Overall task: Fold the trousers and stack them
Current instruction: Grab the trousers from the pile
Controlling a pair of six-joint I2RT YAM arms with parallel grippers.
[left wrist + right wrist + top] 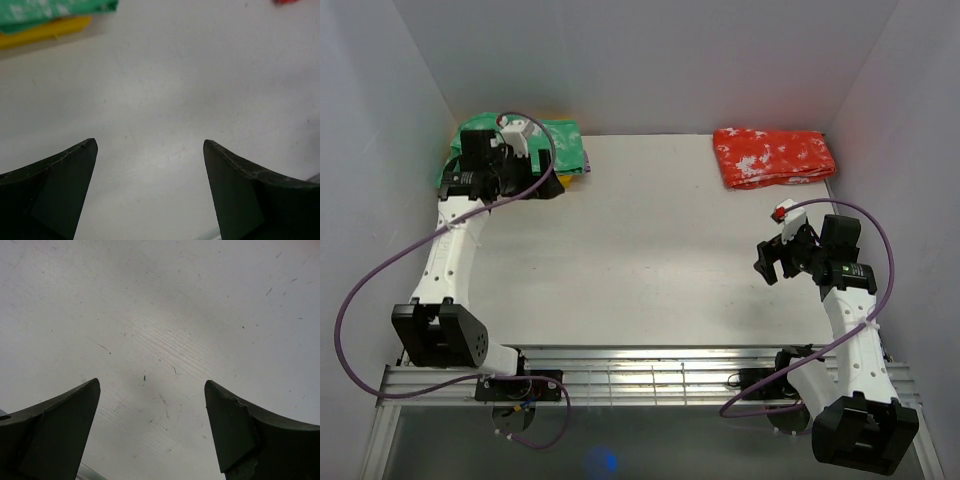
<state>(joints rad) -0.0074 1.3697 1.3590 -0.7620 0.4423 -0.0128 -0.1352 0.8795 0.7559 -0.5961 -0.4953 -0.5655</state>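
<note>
Left pincer (pixel 149 144) and right pincer (pixel 151 384) both gape empty, green trousers (pixel 560 140) folded far-left, red-orange trousers (pixel 775 157) far-right on the counter (pixel 640 250), so whichever gets lifted wants a low grip pinching every layer.

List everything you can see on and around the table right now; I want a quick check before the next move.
green trousers: one, bright green with white blotches, folded, far left corner, partly hidden by the left arm
yellow item: one, yellow, edge showing under the green trousers; what it is cannot be told
red-orange trousers: one, red-orange with white blotches, folded, far right corner
table: one, white
walls: three, pale grey, left, back and right of the table
rail: one, silver, near edge
left gripper: one, black, open, beside the green trousers, holding nothing
right gripper: one, black, open, over bare table at the right side
</note>
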